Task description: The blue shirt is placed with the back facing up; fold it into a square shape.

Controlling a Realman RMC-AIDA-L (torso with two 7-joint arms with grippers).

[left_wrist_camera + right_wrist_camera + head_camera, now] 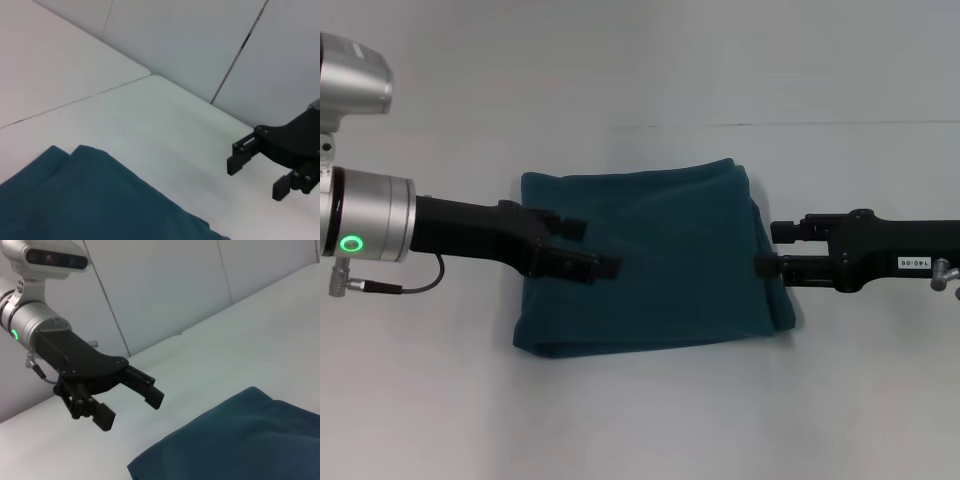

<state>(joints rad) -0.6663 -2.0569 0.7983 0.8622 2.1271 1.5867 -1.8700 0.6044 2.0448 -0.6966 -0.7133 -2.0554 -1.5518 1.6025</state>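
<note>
Spread apart on both sides, pinching nothing: left gripper (588, 248) open over the left part of the blue shirt (655, 260), right gripper (770, 250) open at the cloth's right edge, at mid-right of the head view. Confirmed from the wrists: right gripper (260, 167) seen gaping at the right of the left wrist view, clear of the fabric; left gripper (131, 405) seen gaping at centre-left of the right wrist view, above the white table (640, 420) and near the cloth's corner.

Lies in the middle of the head view, already doubled into a rough rectangle, layered edges showing along the right side and lower edge. Plain teal surface up, no lettering in sight.

Probably light, limp and quick to sag or slide layer over layer; no stiffness to lean on. Best taken by pinching through all stacked layers at an edge or corner, both sides together, so that nothing unfolds on lifting. Looks wider than square; perhaps one more fold or some tidying left.
</note>
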